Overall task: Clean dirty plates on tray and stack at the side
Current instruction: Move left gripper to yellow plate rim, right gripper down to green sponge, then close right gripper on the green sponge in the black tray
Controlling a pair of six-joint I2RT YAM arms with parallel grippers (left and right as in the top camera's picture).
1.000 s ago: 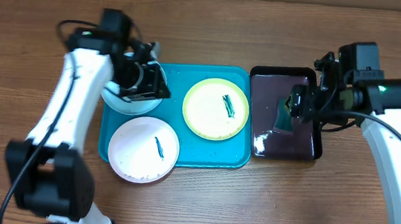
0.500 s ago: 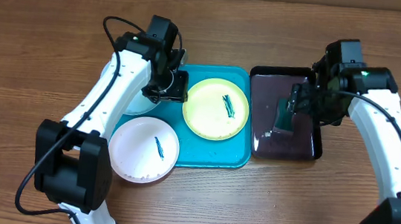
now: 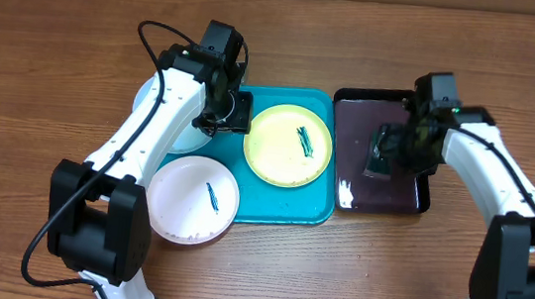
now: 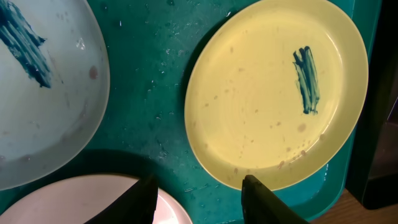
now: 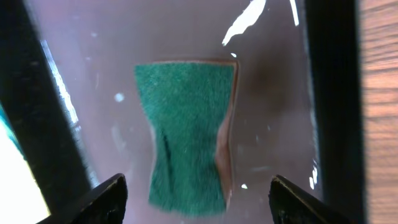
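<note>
Teal smears on yellow plate (image 3: pixel 288 145), white plate (image 3: pixel 191 199) (none stacked); left gripper (image 4: pixel 199 186), right gripper (image 5: pixel 198 186) both gape empty.

Three round plastic plates: light blue plate (image 3: pixel 186 141), yellow-green plate (image 3: pixel 288 145), white plate (image 3: pixel 192 199). One turquoise rectangular plastic tray (image 3: pixel 287 203), one glossy black tray (image 3: pixel 385 189), one green sponge (image 5: pixel 186 134).

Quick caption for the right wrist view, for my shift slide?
Right gripper, jaws open, hovers over the green sponge lying in the glossy black tray; sponge not gripped.
</note>
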